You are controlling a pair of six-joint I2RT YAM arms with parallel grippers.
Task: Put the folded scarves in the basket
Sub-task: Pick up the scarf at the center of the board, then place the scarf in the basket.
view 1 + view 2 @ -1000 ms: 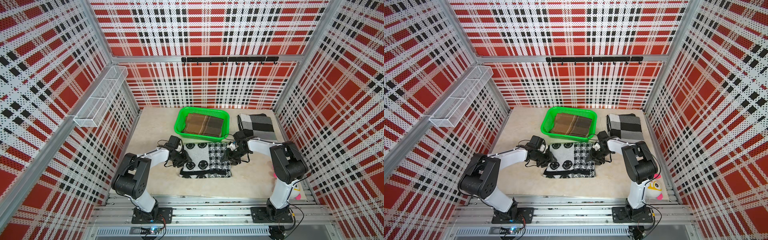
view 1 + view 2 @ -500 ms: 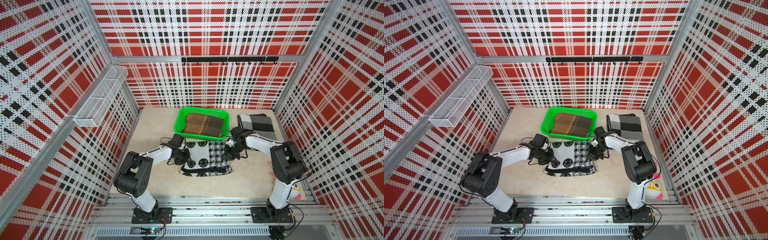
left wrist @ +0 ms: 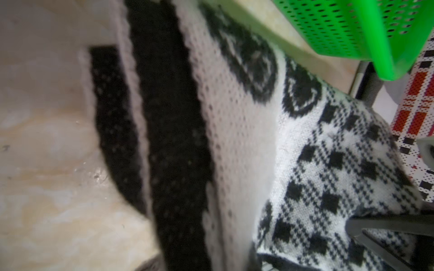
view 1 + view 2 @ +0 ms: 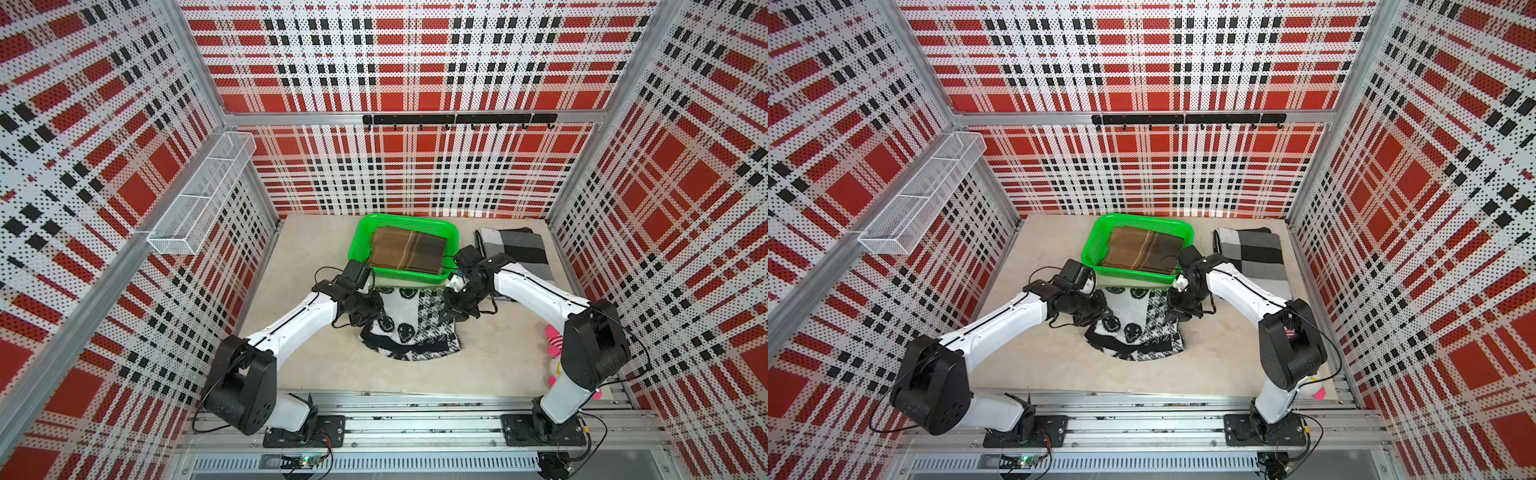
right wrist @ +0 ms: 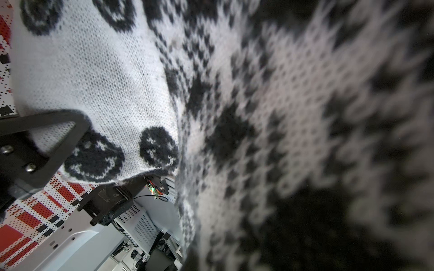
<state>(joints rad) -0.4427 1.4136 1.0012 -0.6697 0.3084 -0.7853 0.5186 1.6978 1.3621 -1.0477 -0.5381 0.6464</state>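
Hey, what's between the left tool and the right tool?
The black-and-white knitted scarf with smiley faces stretches between the left tool and the right tool, each shut on one side of it; both top views show it.

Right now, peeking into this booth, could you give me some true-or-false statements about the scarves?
1. The left tool and right tool are both shut on the black-and-white scarf. True.
2. The green basket is empty. False: a brown scarf lies in it.
3. A grey checked scarf lies on the table beside the basket. True.
4. The black-and-white scarf sits in the basket. False: it is in front of the basket, outside it.
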